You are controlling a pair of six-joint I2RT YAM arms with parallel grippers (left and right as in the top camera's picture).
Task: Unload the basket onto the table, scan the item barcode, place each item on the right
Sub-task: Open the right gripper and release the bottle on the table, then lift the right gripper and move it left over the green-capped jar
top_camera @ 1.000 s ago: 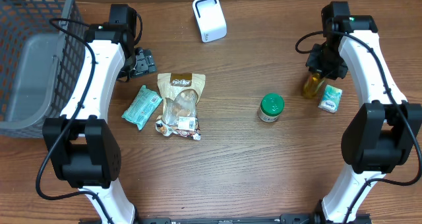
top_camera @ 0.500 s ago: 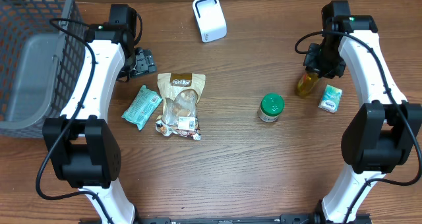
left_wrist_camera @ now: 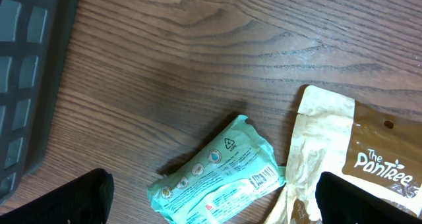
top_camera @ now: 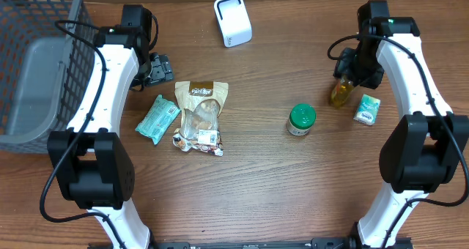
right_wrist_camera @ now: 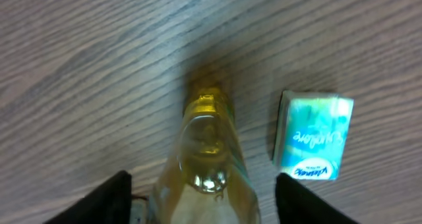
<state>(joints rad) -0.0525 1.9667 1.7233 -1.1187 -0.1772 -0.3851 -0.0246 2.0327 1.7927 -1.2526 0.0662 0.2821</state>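
Across the wooden counter (top_camera: 256, 183) everything is spread out, with the big grey wire basket (top_camera: 29, 29) at the far left edge. Next in size is the brown snack bag (top_camera: 201, 110), flat at centre-left, and just beside it on its left lies a teal packet (top_camera: 157, 119). Up at the back edge stands the white scanner (top_camera: 232, 20). The left gripper (left_wrist_camera: 211, 191) hangs above the teal packet with its jaws spread wide, holding nothing.

Over to the right side now: the yellow bottle (top_camera: 341, 94), the item to scan, sits on the counter well apart from the scanner. The right gripper (right_wrist_camera: 204, 201) straddles it, jaws parted, with a sliver of gap on each side, so nothing is pinched. I can't tell whether the bottle lies flat, leans or stands upright. The green-lidded jar (top_camera: 301, 119) stands near the bottle on its left, and the small teal tissue pack (top_camera: 367, 109) lies just beside it on the other side.
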